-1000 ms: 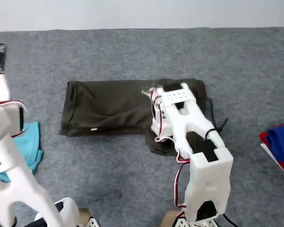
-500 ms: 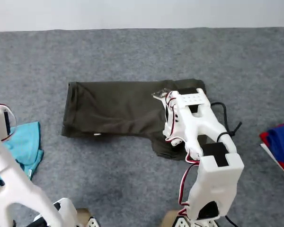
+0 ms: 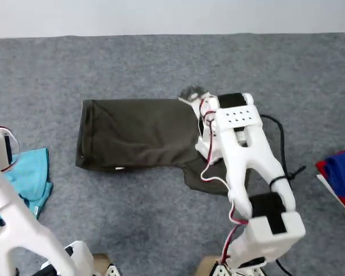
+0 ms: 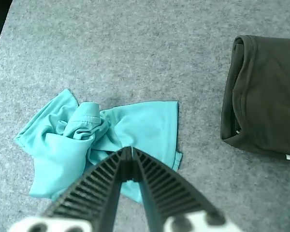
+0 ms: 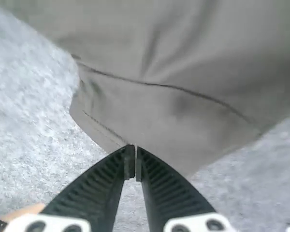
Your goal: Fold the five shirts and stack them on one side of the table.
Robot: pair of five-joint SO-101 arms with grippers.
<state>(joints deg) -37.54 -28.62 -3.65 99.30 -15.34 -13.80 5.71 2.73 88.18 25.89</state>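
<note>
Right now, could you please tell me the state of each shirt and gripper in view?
dark olive shirt: partly folded, lying flat, one sleeve sticking out.
teal shirt: crumpled, not folded.
blue and red shirt: mostly out of frame, cannot tell.
left gripper: shut, above the teal shirt.
right gripper: shut, over the dark olive shirt.

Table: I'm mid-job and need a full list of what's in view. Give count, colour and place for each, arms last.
olive shirt: one, dark olive, middle of the table, partly folded, with a sleeve sticking out on the near side.
teal shirt: one, teal, crumpled at the left edge of the table.
blue and red garment: one, blue and red, at the right edge, cut off by the frame.
table: one, grey felt-like surface.
left arm: white, near left; left hand shut above the teal shirt.
right arm: white, over the olive shirt's right end; right hand shut by the sleeve hem.
</note>
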